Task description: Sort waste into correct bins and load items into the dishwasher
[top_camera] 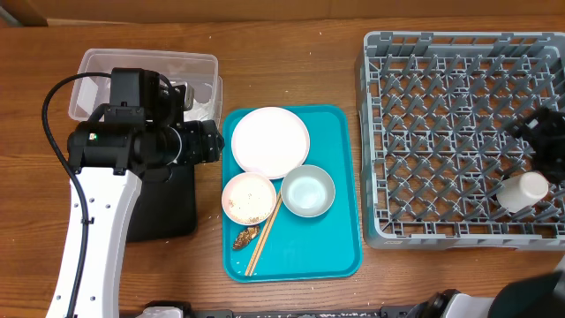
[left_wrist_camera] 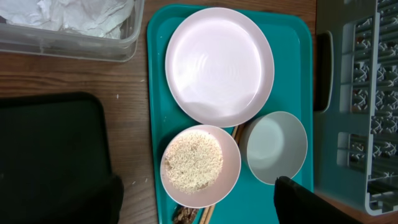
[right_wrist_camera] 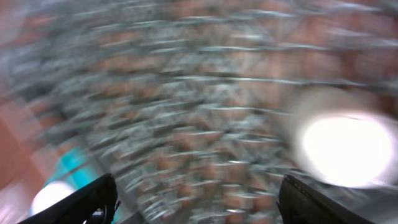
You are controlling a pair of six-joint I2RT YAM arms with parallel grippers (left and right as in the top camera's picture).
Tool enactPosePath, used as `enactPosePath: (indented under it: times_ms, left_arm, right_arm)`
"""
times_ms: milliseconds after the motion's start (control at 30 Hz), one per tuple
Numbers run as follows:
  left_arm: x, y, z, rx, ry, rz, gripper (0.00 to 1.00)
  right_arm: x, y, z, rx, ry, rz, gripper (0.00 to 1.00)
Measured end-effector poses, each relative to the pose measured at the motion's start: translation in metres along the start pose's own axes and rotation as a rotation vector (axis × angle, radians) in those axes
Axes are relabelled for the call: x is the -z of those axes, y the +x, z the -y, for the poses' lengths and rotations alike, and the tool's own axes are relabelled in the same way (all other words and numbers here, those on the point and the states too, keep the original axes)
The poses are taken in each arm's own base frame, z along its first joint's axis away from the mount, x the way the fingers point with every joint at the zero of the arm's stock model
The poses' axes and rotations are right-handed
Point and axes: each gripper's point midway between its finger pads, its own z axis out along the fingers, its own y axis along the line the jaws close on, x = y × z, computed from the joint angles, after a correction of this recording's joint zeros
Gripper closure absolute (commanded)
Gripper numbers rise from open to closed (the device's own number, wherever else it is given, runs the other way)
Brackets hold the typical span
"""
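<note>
Cup [top_camera: 523,190] in rack [top_camera: 459,40] (right edge)

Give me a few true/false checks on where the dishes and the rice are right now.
1. The white cup sits in the grey rack. True.
2. The white plate is loaded in the grey rack. False: it is on the teal tray.
3. The pinkish bowl holds rice. True.
4. The pale blue bowl also holds rice. False: it looks empty.
5. The chopsticks lie in the clear tub. False: they lie on the teal tray, by the pinkish bowl.
</note>
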Motion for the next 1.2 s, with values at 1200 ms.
enactPosePath:
  times_ms: [1200]
  left_arm:
    - [0.000, 0.003, -0.008, 0.005, -0.045, -0.010, 0.20]
  right_arm:
    - [-0.166, 0.276, -0.147, 0.777, 0.159, -0.689, 0.48]
